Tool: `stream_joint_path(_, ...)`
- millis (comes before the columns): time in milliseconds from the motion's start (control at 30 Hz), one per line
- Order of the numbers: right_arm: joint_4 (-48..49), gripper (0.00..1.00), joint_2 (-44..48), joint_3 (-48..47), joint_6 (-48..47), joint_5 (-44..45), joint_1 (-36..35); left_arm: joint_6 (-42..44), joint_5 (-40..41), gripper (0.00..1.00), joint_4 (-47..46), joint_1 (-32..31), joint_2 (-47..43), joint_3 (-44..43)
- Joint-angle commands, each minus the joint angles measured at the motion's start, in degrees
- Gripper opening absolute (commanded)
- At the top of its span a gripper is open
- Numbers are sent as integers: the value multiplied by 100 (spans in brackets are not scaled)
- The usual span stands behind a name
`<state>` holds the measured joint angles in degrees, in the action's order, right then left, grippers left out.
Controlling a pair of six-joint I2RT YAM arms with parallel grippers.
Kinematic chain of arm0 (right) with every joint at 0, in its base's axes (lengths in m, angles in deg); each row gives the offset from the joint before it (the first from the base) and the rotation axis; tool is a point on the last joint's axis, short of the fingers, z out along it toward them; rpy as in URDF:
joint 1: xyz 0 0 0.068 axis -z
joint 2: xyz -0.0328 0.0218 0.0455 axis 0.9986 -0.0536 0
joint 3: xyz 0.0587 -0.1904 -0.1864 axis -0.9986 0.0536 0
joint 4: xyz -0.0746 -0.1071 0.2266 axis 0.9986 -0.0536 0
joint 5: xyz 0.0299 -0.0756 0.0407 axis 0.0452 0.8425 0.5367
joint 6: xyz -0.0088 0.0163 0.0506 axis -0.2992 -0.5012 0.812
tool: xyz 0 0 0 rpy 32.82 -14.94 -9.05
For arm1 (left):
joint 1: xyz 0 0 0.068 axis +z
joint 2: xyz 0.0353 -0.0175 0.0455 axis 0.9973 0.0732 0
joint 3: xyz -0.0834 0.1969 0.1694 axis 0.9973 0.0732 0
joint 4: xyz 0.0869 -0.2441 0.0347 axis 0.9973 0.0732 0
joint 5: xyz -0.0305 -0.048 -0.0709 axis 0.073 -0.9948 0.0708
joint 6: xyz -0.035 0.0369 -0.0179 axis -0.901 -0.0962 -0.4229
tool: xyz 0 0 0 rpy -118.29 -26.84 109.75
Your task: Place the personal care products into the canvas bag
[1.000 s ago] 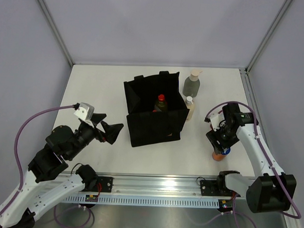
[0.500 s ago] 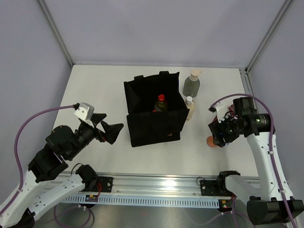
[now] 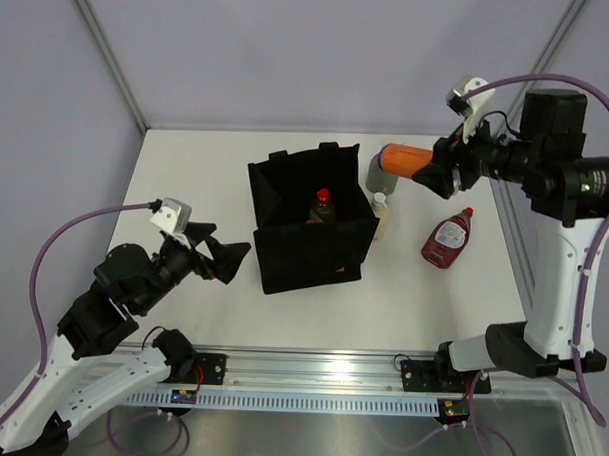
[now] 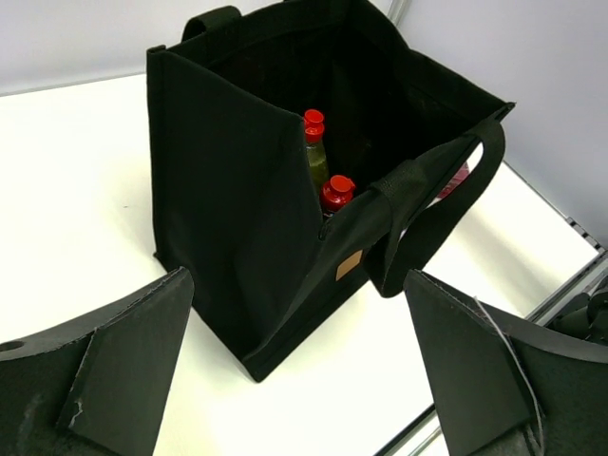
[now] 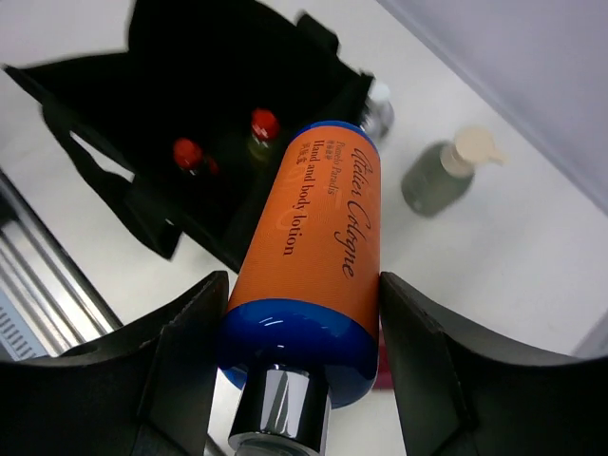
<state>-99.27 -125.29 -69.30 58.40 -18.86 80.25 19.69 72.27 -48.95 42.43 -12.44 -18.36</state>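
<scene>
Left hand [image 3: 223, 260] sits well above the bench [image 3: 186, 174], fingers spread wide with nothing between them, facing the canvas bag [image 3: 303, 258], which stands upright and open with two red-capped bottles [image 4: 337, 190] inside. Just right of the bag I see the cream white-capped bottle [image 3: 381, 213] standing, and beyond it the grey-green pump bottle [image 5: 439, 176]. Right hand [image 3: 432, 167] is raised and clamped on the orange blue-capped bottle [image 3: 402, 159], held sideways over the pump bottle in the top view; the flat dark red bottle [image 3: 446, 238] lies on the bench further right.
</scene>
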Motion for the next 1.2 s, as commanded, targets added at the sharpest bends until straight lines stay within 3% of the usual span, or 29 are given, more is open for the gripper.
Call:
stream_joint_path(0, 265, 0, -775, -564, 662, -1133, -560, -176, -33, 99, -275, 13, 38, -198)
stream_joint_path(100, 942, 0, -1206, -687, 893, -1002, -1001, -193, 11, 99, -231, 13, 64, -277)
stream_joint_path(267, 1250, 0, -2042, -925, 946, -748, -1784, -176, 170, 99, -38, 13, 117, -418)
stream_joint_path(500, 707, 0, -3148, -1294, 138, 737, -2504, -141, 249, 99, -99, 13, 169, -260)
stream_joint_path(700, 1250, 0, -3484, -803, 190, 1090, -3075, -106, -23, 99, -441, 13, 231, -14)
stream_joint_path(900, 1699, 1, -3862, -346, 489, 1169, -3164, 26, -120, 99, -459, 13, 231, 66)
stream_joint_path(933, 1865, 4, -3880, -84, 515, 1195, -3164, 52, -112, 99, -459, 13, 214, 66)
stream_joint_path(1033, 2182, 27, -3810, 575, 481, 1170, -3173, 79, -85, 99, -459, 13, 187, 101)
stream_joint_path(1067, 2226, 36, -3775, 717, 419, 1134, -3164, 79, -85, 99, -468, 13, 161, 109)
stream_joint_path(1100, 2244, 54, -3696, 910, 393, 1056, -3164, 70, -85, 99, -477, 13, 161, 127)
stream_joint_path(1167, 2306, 66, -3538, 1069, 340, 933, -3164, 53, -94, 99, -494, 13, 143, 154)
